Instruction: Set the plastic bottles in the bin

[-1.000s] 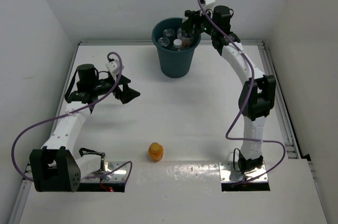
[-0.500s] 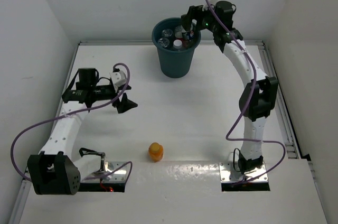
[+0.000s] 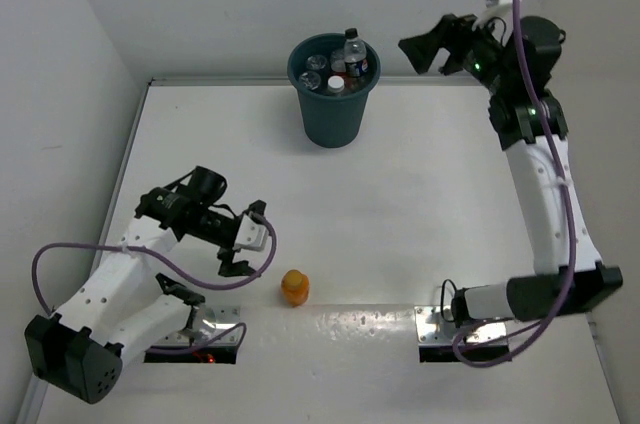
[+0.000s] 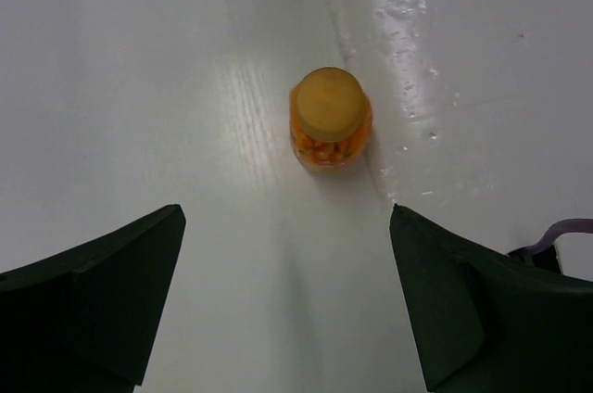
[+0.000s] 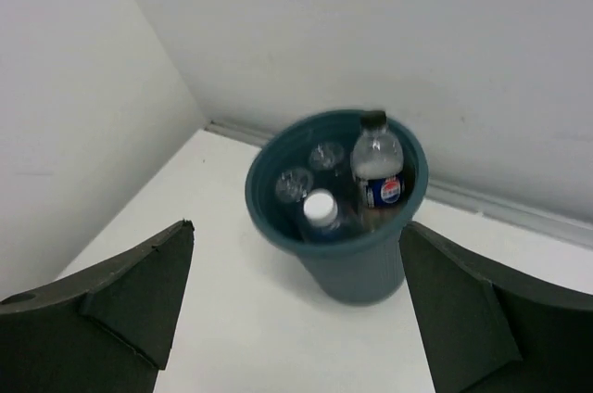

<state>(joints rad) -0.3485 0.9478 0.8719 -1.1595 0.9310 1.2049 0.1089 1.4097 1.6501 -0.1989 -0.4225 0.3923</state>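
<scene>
A stubby orange bottle (image 3: 294,287) (image 4: 330,120) stands upright on the white table near the front edge. My left gripper (image 3: 247,241) (image 4: 286,217) is open just left of it, well above the table, the bottle ahead of its fingertips and not touched. The dark teal bin (image 3: 333,120) (image 5: 363,265) stands at the back. Several plastic bottles are inside it, among them a black-capped one with a blue label (image 3: 354,54) (image 5: 379,167) and a white-capped one (image 5: 321,209). My right gripper (image 3: 425,52) (image 5: 296,231) hangs open and empty, raised to the right of the bin.
White walls close off the table at the back and on both sides. A raised rail (image 3: 510,124) runs along the right edge. Both arm base plates (image 3: 462,328) sit at the near edge, with purple cables looping beside them.
The right gripper opened over the bin, left its bottle inside, and drew back up and to the right. The left arm swung down toward the orange bottle, still open.
</scene>
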